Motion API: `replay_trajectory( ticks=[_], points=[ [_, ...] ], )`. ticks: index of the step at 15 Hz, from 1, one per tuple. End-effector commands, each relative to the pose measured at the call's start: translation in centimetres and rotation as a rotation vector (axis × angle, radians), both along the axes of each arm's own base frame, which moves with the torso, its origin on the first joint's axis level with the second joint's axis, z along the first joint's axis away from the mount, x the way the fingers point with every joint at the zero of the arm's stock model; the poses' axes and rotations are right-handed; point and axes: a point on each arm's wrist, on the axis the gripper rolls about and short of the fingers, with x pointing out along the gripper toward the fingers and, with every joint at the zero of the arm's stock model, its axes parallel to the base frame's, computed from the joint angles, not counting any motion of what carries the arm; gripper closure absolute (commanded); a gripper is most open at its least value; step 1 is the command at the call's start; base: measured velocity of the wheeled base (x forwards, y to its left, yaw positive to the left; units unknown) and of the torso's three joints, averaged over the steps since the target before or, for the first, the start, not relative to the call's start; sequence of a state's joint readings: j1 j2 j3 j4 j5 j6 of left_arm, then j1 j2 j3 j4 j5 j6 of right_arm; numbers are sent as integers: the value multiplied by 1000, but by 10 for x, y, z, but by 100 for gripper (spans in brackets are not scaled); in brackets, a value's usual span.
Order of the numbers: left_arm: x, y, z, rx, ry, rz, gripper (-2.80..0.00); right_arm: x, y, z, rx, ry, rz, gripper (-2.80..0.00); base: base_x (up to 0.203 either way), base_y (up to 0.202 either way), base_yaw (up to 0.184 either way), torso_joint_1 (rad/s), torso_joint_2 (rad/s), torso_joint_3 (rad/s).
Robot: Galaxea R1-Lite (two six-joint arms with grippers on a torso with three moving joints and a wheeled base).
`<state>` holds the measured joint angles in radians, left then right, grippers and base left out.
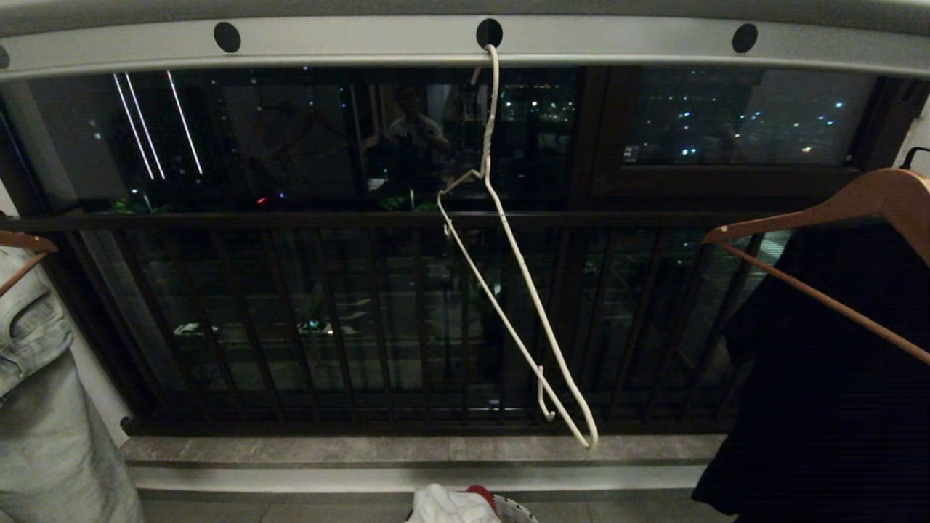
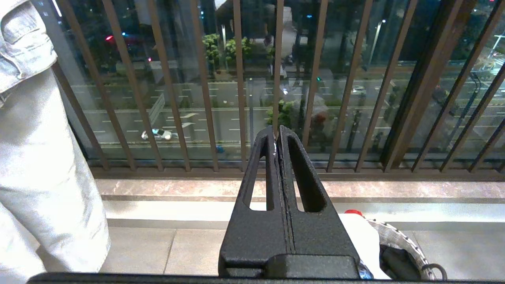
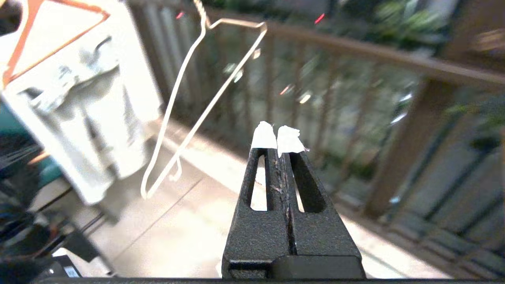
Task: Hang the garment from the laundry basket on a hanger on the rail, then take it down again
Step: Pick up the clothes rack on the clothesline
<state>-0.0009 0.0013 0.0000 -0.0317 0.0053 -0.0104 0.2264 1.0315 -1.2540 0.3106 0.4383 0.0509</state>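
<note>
The rail (image 1: 363,45) runs across the top of the head view with its row of dark holes. The white wire hanger (image 1: 491,116) is hooked into the middle hole and hangs tilted and bare. At the bottom edge sits the laundry basket (image 1: 517,510) with the white garment (image 1: 443,505) bunched in it. Neither gripper shows in the head view. My left gripper (image 2: 277,132) is shut and empty, held level well above the basket (image 2: 396,236) and garment (image 2: 361,236). My right gripper (image 3: 277,138), with white-taped tips, is shut and empty, apart from the hanger (image 3: 174,98).
A red cloth (image 1: 479,494) lies in the basket. A brown wooden hanger (image 1: 835,203) carries a black garment (image 1: 821,378) at the right. Pale jeans (image 1: 43,407) hang at the left. The dark barred balcony railing (image 1: 290,319) and a stone sill (image 1: 363,450) stand behind.
</note>
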Motion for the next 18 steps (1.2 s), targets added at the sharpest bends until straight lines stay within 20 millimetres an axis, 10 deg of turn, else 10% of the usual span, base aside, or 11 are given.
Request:
replay_trajectory(
  ticks=[1,7,8,18],
  points=[
    [1,0,-3,0,10,0,0,44,37,-5,-33,98,30,0,0,0,0,0,0,0],
    [1,0,-2,0,9,0,0,65,117,-16,-76,139,-9,0,0,0,0,0,0,0],
    [1,0,-3,0,9,0,0,66,127,-18,-75,129,-2,-280,0,0,0,0,0,0],
    [1,0,-3,0,10,1,0,59,186,-16,-68,125,41,-280,0,0,0,0,0,0]
  ],
)
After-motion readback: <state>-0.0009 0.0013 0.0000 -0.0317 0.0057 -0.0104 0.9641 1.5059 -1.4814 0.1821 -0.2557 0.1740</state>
